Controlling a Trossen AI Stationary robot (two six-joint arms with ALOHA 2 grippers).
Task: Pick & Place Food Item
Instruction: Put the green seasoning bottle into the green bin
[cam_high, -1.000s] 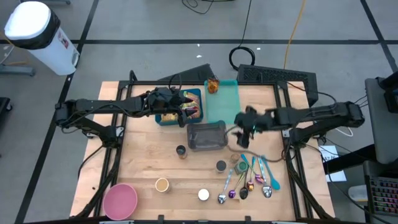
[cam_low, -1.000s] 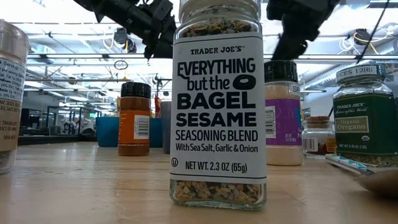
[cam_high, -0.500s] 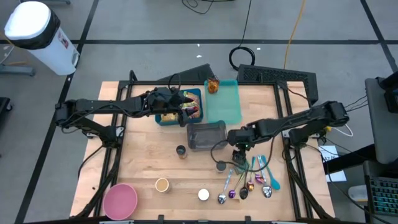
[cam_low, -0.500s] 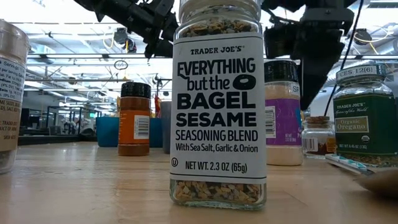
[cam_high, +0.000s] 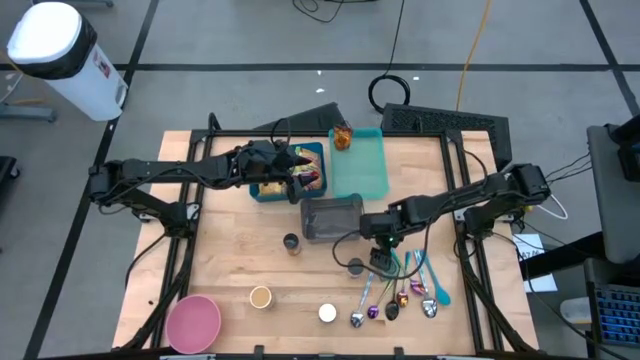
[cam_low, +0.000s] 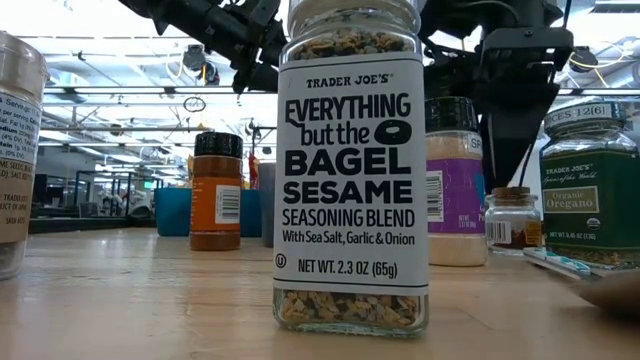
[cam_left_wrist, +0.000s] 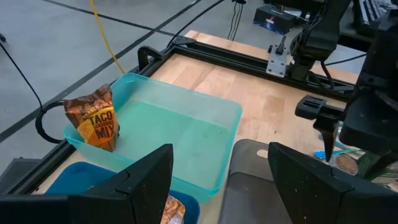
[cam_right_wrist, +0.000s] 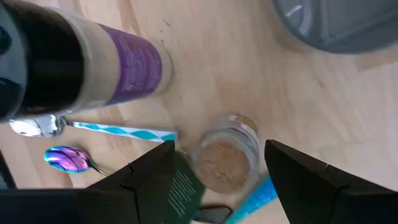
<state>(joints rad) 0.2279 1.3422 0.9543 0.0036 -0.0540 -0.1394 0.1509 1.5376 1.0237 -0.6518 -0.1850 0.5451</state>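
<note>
Overhead view straight down; low view level, close behind seasoning jar (cam_low: 350, 170).

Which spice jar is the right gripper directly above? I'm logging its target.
The small clear jar with a cork-coloured top lies between the open right gripper fingers. The taller purple-labelled black-capped jar stands off to one side.

a pale wooden table (cam_high: 230, 265) carries everything. toward its back sit a blue bin (cam_high: 268, 189) and, beside it, a teal tray (cam_high: 362, 175), with a grey container (cam_high: 332, 218) just in front of them. a pink bowl (cam_high: 193, 322) rests at the front left corner. small spice jars stand scattered along the front: a dark-lidded one (cam_high: 291, 243), a tan one (cam_high: 260, 297), a white-capped one (cam_high: 327, 313). several spoons (cam_high: 398, 295) lie fanned out at the front right.
</note>
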